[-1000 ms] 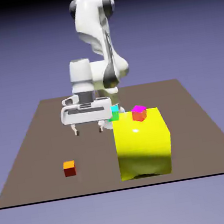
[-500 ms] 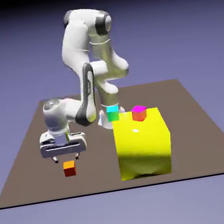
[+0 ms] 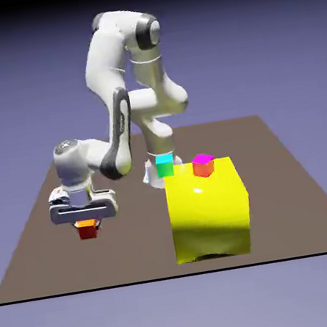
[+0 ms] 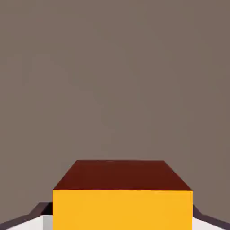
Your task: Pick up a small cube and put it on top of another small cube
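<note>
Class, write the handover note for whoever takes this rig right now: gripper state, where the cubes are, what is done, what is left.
Gripper: low over the table at the exterior view's left, jaws shut on the small orange-topped cube; in the hand view that cube fills the space between them.
Whether the cube is off the table yet cannot be told.
Magenta-topped cube: on top of the big yellow block.
Teal-green cube: on top of the block, at its back left corner.
Done: approach and grasp.
Left: lift the cube, carry it over another small cube, set it on top, open the jaws.
</note>
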